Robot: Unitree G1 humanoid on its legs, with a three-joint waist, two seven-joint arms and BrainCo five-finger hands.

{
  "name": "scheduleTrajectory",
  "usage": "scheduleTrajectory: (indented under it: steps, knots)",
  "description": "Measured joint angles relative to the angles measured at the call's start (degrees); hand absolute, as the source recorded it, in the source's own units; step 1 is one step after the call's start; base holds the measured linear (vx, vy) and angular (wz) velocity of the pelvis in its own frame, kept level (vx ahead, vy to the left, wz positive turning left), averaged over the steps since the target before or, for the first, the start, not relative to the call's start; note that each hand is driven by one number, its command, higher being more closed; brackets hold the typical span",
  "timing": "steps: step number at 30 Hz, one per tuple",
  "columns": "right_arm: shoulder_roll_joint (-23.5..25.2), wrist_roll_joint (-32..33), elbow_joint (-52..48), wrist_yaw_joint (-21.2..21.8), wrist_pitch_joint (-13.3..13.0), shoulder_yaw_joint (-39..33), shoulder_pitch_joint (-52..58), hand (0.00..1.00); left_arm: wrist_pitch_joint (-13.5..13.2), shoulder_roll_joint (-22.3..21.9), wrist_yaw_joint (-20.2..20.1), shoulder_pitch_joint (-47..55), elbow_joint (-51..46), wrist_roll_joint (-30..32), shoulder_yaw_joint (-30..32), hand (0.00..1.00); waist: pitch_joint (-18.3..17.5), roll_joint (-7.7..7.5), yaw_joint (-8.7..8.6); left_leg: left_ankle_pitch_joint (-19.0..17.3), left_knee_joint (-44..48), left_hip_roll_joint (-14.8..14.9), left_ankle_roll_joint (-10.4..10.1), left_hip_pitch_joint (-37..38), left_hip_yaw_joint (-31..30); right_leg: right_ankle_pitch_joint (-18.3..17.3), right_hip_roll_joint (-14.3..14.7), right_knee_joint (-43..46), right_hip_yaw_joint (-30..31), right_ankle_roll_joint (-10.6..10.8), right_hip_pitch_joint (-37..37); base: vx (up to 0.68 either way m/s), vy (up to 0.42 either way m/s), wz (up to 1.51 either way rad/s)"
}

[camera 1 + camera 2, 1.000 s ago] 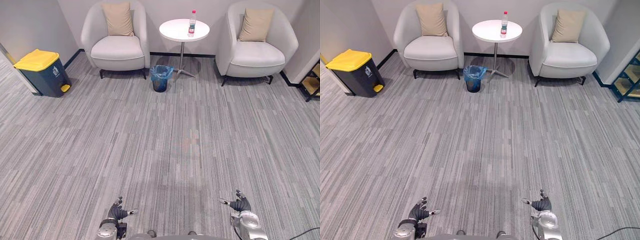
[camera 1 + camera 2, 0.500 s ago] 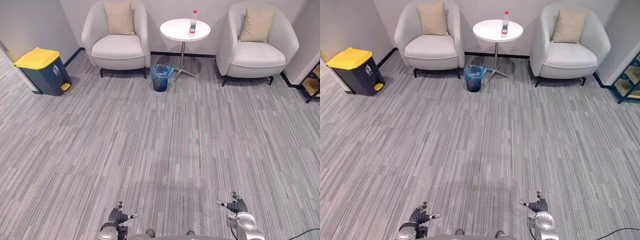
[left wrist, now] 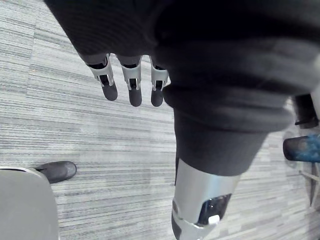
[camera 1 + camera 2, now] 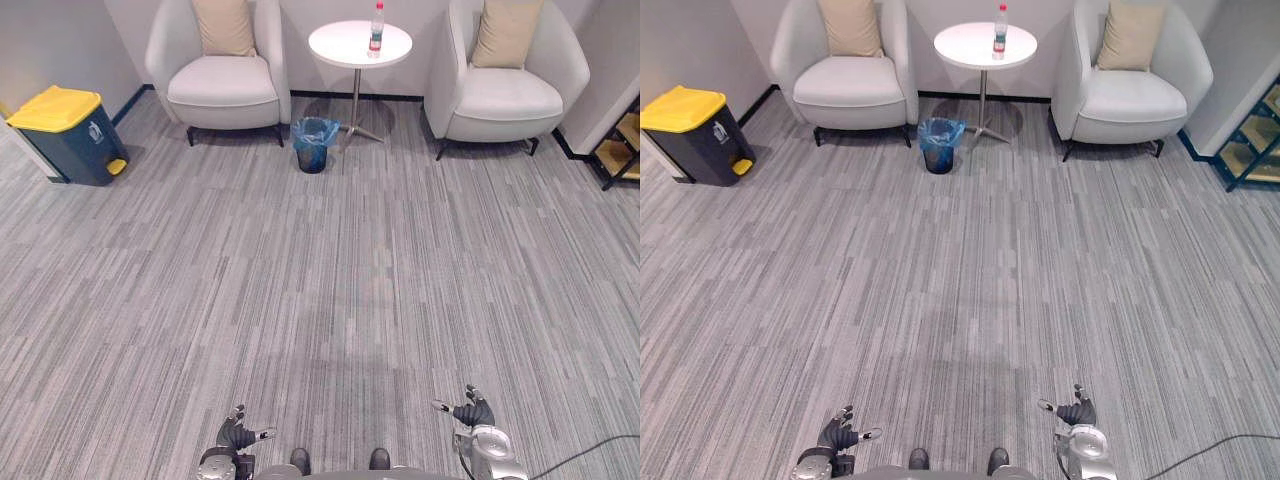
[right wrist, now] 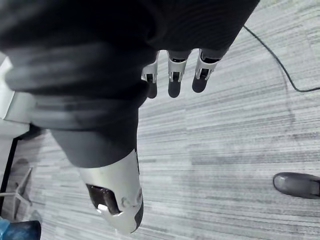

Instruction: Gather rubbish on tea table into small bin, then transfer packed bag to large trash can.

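Note:
A round white tea table point(image 4: 360, 43) stands at the far end of the room between two armchairs. On it stands a clear plastic bottle point(image 4: 376, 24) with a red cap. A small bin point(image 4: 314, 144) lined with a blue bag sits on the carpet by the table's foot. The large dark trash can point(image 4: 62, 135) with a yellow lid stands at the far left by the wall. My left hand point(image 4: 236, 440) and right hand point(image 4: 470, 415) hang low at the near edge, far from the table. Both are open and hold nothing; their fingers point(image 3: 131, 85) point(image 5: 172, 80) are straight over the carpet.
Two white armchairs point(image 4: 215, 85) point(image 4: 500, 95) with beige cushions flank the table. A dark shelf point(image 4: 622, 150) stands at the far right edge. A wide stretch of grey striped carpet point(image 4: 330, 280) lies between me and the furniture.
The whole picture has shifted: the furniture sits higher and a little more to the left, so the camera moved. Both hands stay low and open, slightly lower than a second ago.

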Motion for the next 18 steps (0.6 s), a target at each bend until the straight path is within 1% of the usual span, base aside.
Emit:
scheduleTrajectory:
  steps: [2, 3, 4, 5, 6, 7, 8, 9, 10, 11, 12, 13, 14, 15, 16, 17, 18]
  knots:
    - [0.0, 0.2, 0.0, -0.1, 0.4, 0.0, 0.0, 0.0, 0.0, 0.1, 0.1, 0.0, -1.1, -0.1, 0.0, 0.0, 0.5, 0.25, 0.02, -4.1, 4.9, -0.2, 0.7, -1.4, 1.0, -5.0, -1.9, 11.2, 0.1, 2.6, -4.5, 0.13, 0.115, -0.22]
    - [0.0, 0.3, 0.0, -0.2, 0.5, 0.0, 0.0, 0.0, 0.0, 0.1, 0.1, 0.0, -1.2, -0.1, 0.0, 0.0, 0.7, 0.4, 0.13, -4.9, 5.7, -0.2, 0.8, -1.4, 1.2, -5.8, -2.5, 14.6, 0.0, 3.1, -5.9, 0.1, 0.127, -0.23]
    - [0.0, 0.3, 0.0, -0.2, 0.5, 0.1, 0.0, 0.0, 0.0, 0.2, 0.1, 0.2, -1.2, -0.1, -0.1, 0.0, 1.0, 0.79, -0.13, -6.3, 6.7, -0.5, 1.3, -0.8, 1.4, -6.6, -3.9, 22.3, -0.8, 3.9, -8.8, 0.14, 0.144, -0.12]
    - [0.0, 0.4, 0.0, -0.2, 0.6, 0.1, 0.3, 0.0, 0.0, 0.5, 0.2, 0.1, -1.4, -0.1, -0.1, 0.0, 1.5, 0.73, -0.23, -7.3, 6.7, -1.2, 1.9, 0.6, 1.2, -6.6, -5.7, 30.3, -1.7, 3.9, -11.6, 0.18, 0.141, -0.03]
    - [0.1, 0.4, 0.1, -0.3, 0.6, 0.2, 0.3, 0.0, 0.0, 0.8, 0.2, 0.1, -1.6, -0.1, -0.1, 0.0, 1.9, 0.48, -0.25, -7.8, 6.7, -1.6, 2.3, 1.9, 1.0, -6.5, -6.9, 34.8, -1.9, 3.8, -13.0, 0.28, 0.106, 0.08]
    - [0.1, 0.4, 0.1, -0.5, 0.9, 0.2, 0.4, 0.0, 0.0, 1.5, 0.2, -0.4, -1.9, -0.1, -0.2, 0.0, 2.9, 0.14, -0.42, -8.5, 6.6, -2.4, 3.0, 4.0, 0.5, -7.7, -8.5, 42.2, -2.9, 3.5, -16.1, 0.32, 0.061, 0.11]
    - [0.0, 0.5, 0.1, -0.9, 1.1, 0.2, 0.3, 0.0, 0.1, 1.9, 0.3, -0.6, -2.0, -0.1, -0.1, 0.0, 3.4, 0.49, -0.49, -8.9, 6.0, -2.4, 3.2, 5.4, 0.2, -9.5, -8.7, 43.7, -3.8, 3.2, -17.3, 0.34, 0.042, 0.2]
    - [-0.4, 0.5, 0.0, -0.9, 1.1, 0.3, -0.1, 0.0, 0.3, 2.0, 0.3, -1.1, -2.1, -0.1, -0.1, 0.0, 3.5, 0.51, -0.67, -8.9, 5.4, -2.0, 3.2, 6.3, -0.5, -10.3, -8.5, 43.2, -5.3, 2.2, -18.3, 0.33, 0.01, 0.34]
    - [-1.2, 0.4, 0.0, -1.0, 1.1, 0.5, -0.9, 0.0, 0.3, 2.3, 0.4, -2.1, -2.2, -0.1, -0.1, 0.0, 4.1, 1.42, -1.47, -9.0, 4.5, -1.0, 2.9, 7.2, -1.8, -11.2, -7.5, 41.0, -8.0, 0.4, -20.0, 0.34, -0.036, 0.43]
    - [-2.0, 0.4, -0.1, -1.0, 1.0, 0.7, -1.8, 0.0, 0.3, 2.3, 0.5, -3.0, -2.2, -0.1, -0.1, 0.0, 4.7, 2.17, -1.84, -9.2, 3.9, 0.3, 2.3, 8.2, -2.3, -11.2, -5.9, 38.2, -9.6, -0.4, -21.2, 0.35, -0.053, 0.37]
    - [-2.8, 0.4, -0.2, -1.0, 1.0, 0.7, -2.4, 0.0, 0.3, 2.2, 0.6, -3.9, -2.2, -0.2, -0.1, 0.0, 5.3, 2.87, -1.81, -9.4, 3.6, 1.6, 1.1, 9.1, -2.1, -10.7, -4.1, 34.6, -10.6, -0.9, -22.6, 0.38, -0.068, 0.17]
    - [-3.3, 0.5, -0.6, -1.1, 1.0, 1.1, -2.5, 0.0, 0.3, 2.3, 0.8, -4.6, -2.2, -0.3, -0.1, 0.0, 5.7, 3.16, -1.81, -9.4, 3.6, 2.2, -0.2, 9.6, -2.0, -8.5, -2.5, 29.3, -11.2, -2.0, -24.0, 0.43, -0.086, 0.16]
    - [-3.4, 0.5, -2.1, -1.1, 1.0, 1.1, -2.3, 0.0, 0.3, 2.5, 1.2, -5.1, -2.2, -0.5, 0.0, 0.0, 5.5, 2.21, -1.83, -9.6, 3.3, 2.2, -2.5, 10.9, -2.0, -3.3, -0.8, 20.9, -11.0, -3.1, -24.5, 0.6, -0.149, 0.32]
    - [-3.4, 0.5, -2.9, -1.2, 0.9, 1.1, -1.4, 0.0, 0.2, 2.7, 1.2, -5.0, -2.3, -0.5, 0.0, 0.0, 5.4, 1.0, -2.27, -10.6, 2.9, 1.8, -4.2, 13.1, -2.3, 3.0, -0.3, 14.4, -10.8, -5.7, -24.1, 0.56, -0.168, 0.44]
    - [-3.5, 0.5, -2.9, -1.2, 0.9, 1.1, -1.1, 0.0, 0.3, 2.6, 1.2, -5.0, -2.2, -0.5, 0.0, 0.0, 5.4, 0.71, -2.77, -11.3, 2.6, 1.8, -5.3, 14.2, -2.8, 9.0, -0.7, 15.0, -10.4, -10.0, -23.8, 0.55, -0.203, 0.41]
    - [-4.1, 0.6, -3.0, -1.3, 1.0, 1.1, -1.6, 0.0, 0.2, 1.2, 1.3, -5.3, -2.4, -0.5, 0.1, 0.0, 5.5, 2.99, -3.24, -11.3, 3.6, 4.5, -6.4, 14.4, -3.1, 5.3, 0.2, 19.5, -12.2, -10.9, -24.8, 0.41, -0.176, 0.34]
    - [-3.9, 0.7, -3.7, -1.3, 1.0, 1.1, -1.6, 0.0, 0.0, 1.1, 1.2, -5.7, -2.3, -0.5, 0.0, 0.0, 5.4, 2.94, -3.61, -10.8, 5.5, 5.0, -7.2, 13.5, -3.4, 3.2, 0.2, 20.3, -12.6, -10.9, -24.8, 0.51, -0.255, 0.18]
